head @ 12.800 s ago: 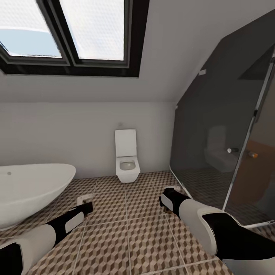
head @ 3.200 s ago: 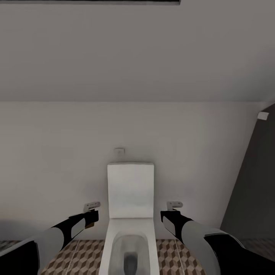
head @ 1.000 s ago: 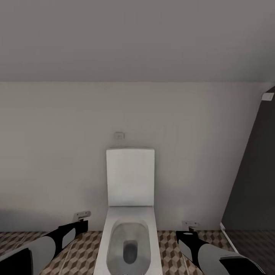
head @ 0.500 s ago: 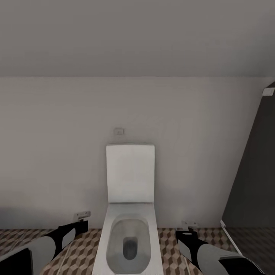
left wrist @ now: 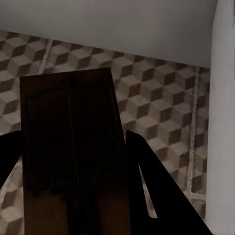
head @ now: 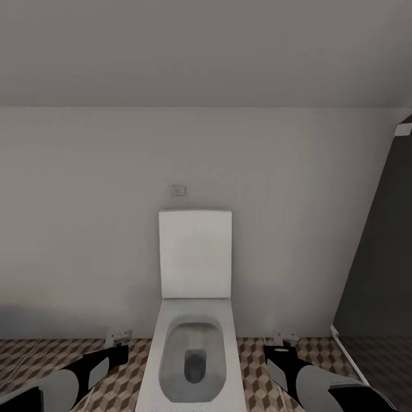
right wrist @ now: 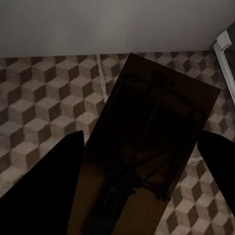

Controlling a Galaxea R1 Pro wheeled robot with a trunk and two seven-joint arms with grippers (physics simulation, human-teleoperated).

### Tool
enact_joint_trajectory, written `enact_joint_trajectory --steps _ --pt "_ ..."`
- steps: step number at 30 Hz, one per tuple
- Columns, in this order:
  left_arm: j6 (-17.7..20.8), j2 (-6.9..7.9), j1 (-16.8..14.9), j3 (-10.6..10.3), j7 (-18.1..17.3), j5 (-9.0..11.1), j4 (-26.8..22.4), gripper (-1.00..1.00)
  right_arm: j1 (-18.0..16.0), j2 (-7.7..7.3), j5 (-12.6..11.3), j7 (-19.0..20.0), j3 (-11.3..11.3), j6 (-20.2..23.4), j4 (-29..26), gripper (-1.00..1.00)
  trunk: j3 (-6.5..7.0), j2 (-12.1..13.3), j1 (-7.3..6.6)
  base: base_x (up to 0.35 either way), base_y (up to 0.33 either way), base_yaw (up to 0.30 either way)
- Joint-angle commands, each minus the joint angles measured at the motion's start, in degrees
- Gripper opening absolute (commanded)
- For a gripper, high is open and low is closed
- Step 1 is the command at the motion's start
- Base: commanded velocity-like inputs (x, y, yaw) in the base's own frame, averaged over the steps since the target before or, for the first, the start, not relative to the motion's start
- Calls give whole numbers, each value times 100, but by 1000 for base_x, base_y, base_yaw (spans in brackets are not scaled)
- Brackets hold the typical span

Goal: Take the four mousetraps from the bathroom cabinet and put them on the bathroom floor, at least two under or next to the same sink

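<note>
Having lowered since a moment ago, left gripper (left wrist: pixel 73 161) and right gripper (right wrist: pixel 142 166) each clamp a mousetrap (left wrist: pixel 68 142) beside the toilet (head: pixel 194 343) at 12 o'clock, nearing floor placement.

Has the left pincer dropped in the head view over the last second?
Yes. The left pincer, holding a mousetrap, now sits lower against the toilet bowl and nearer the floor.

You are looking at a smooth, glossy white toilet (head: pixel 194 320) that looks ceramic, in front of a matt grey wall (head: pixel 86 229). The floor (left wrist: pixel 161 103) is showing tiles with a printed cube pattern and pale grout. Each gripper is holding a dark wooden mousetrap (left wrist: pixel 73 147) (right wrist: pixel 147 147) with thin metal wire.
</note>
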Motion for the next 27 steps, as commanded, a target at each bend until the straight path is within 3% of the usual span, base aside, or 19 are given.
enact_joint_trajectory --steps 1,11,27 --pt "17 19 5 -44 -9 40 5 -100 -8 5 -16 -23 25 7 9 -100 -24 -45 22 0 0 0" --pt "-12 183 125 -47 -17 39 51 -100 -8 15 -15 -23 27 -2 8 -100 -204 -446 241 0 0 0" --pt "-13 196 128 -48 -10 40 50 -100 -8 25 -15 -23 25 -2 9 -100 -491 -1087 593 0 0 0"
